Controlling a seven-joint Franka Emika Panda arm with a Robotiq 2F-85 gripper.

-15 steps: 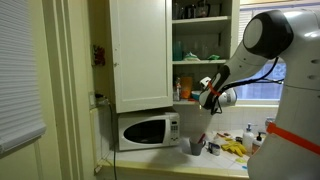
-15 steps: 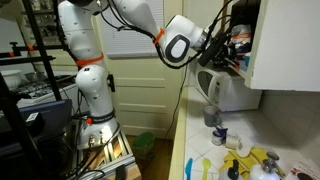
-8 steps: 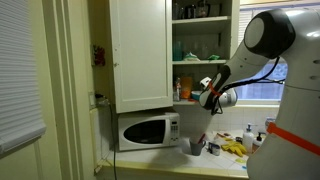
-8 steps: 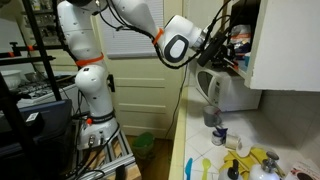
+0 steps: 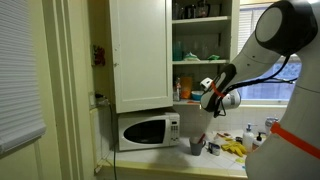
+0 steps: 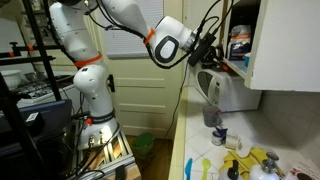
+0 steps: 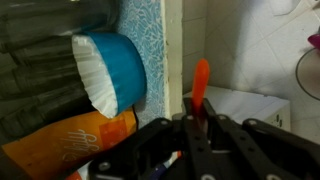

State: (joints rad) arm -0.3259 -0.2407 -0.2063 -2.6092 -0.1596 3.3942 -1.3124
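My gripper (image 7: 198, 118) is shut on a thin orange stick-like thing (image 7: 201, 82) that pokes out past the fingertips. In both exterior views the gripper (image 5: 207, 97) (image 6: 212, 52) hangs in front of the open cabinet shelf above the white microwave (image 5: 147, 130). In the wrist view, a blue bowl with a white rim (image 7: 112, 68) and an orange packet (image 7: 75, 140) sit on the shelf just left of the gripper. I cannot tell what the orange thing is.
The cabinet's white door (image 5: 140, 50) stands beside the open shelves with jars and packets (image 5: 195, 48). Cups (image 5: 197, 146) and yellow items (image 5: 235, 149) crowd the counter below, also seen in an exterior view (image 6: 250, 163). The microwave (image 6: 228, 92) is below the gripper, off to one side.
The arm has drawn back a little from the cabinet shelf, with the orange thing still in the gripper. The upper arm has shifted sideways.
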